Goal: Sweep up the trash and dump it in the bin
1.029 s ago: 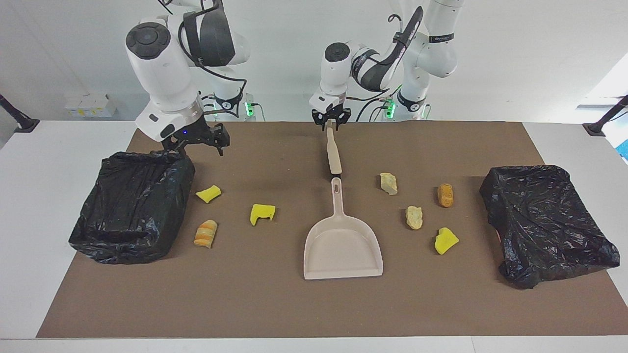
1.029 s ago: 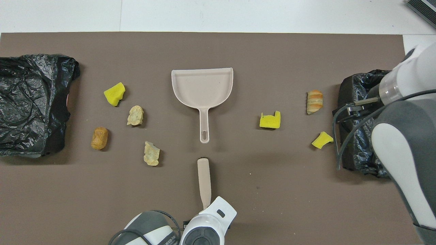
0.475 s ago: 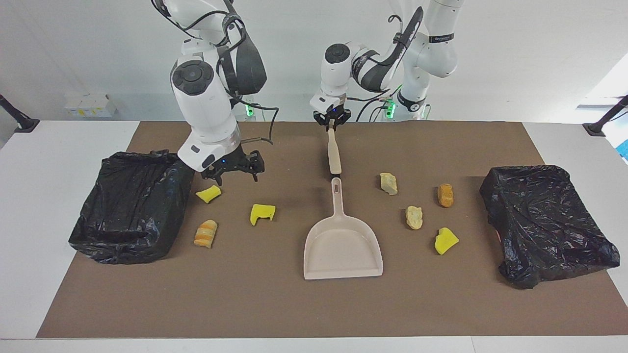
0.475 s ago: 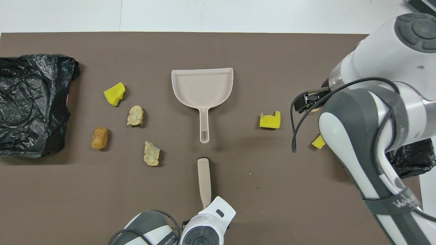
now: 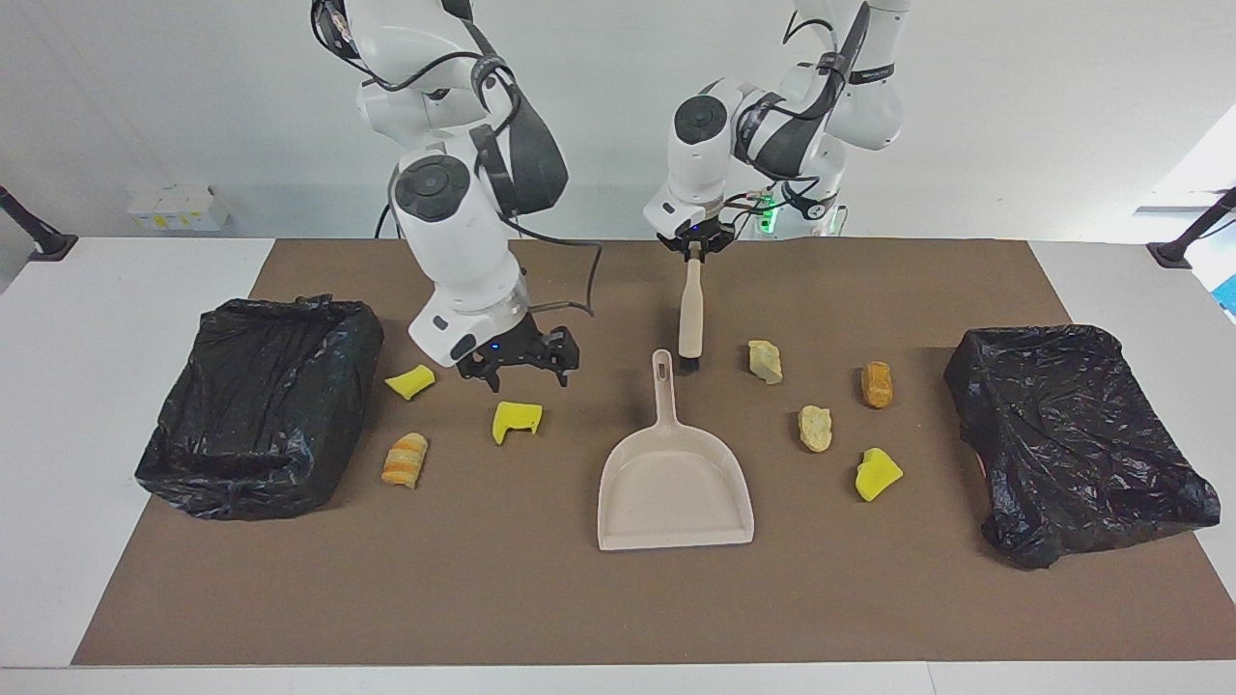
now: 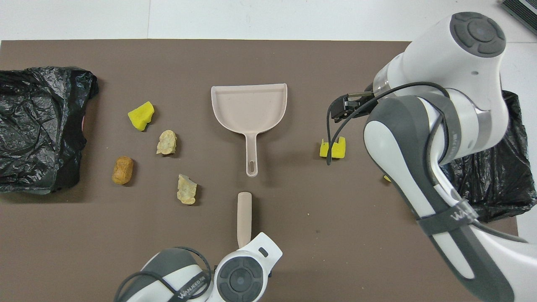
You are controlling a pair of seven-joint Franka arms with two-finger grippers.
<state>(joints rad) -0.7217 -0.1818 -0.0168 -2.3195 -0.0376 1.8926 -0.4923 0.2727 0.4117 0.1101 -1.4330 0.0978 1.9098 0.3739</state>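
Note:
My left gripper (image 5: 693, 249) is shut on the handle end of the beige brush (image 5: 689, 314), which hangs steeply with its dark bristles beside the tip of the dustpan handle (image 5: 661, 381). The beige dustpan (image 6: 249, 109) lies flat mid-mat. My right gripper (image 5: 521, 375) is open high in the air, near a yellow sponge scrap (image 5: 517, 419). Several pieces of trash lie on the mat. A yellow chunk (image 5: 409, 381) and a striped bread lump (image 5: 405, 459) are near the right arm's bin (image 5: 256, 405). Tan lumps (image 5: 765, 361) (image 5: 816, 428), an orange lump (image 5: 877, 383) and a yellow chunk (image 5: 877, 474) lie toward the left arm's end.
A second black-bagged bin (image 5: 1072, 434) sits at the left arm's end of the brown mat (image 5: 541, 598). In the overhead view the right arm (image 6: 419, 138) covers the scraps beside its bin, and the left wrist (image 6: 243, 272) hides the left gripper.
The left gripper closed on the brush handle and shifted the brush toward the left arm's end. The right arm swung from its bin to near the yellow sponge scrap.

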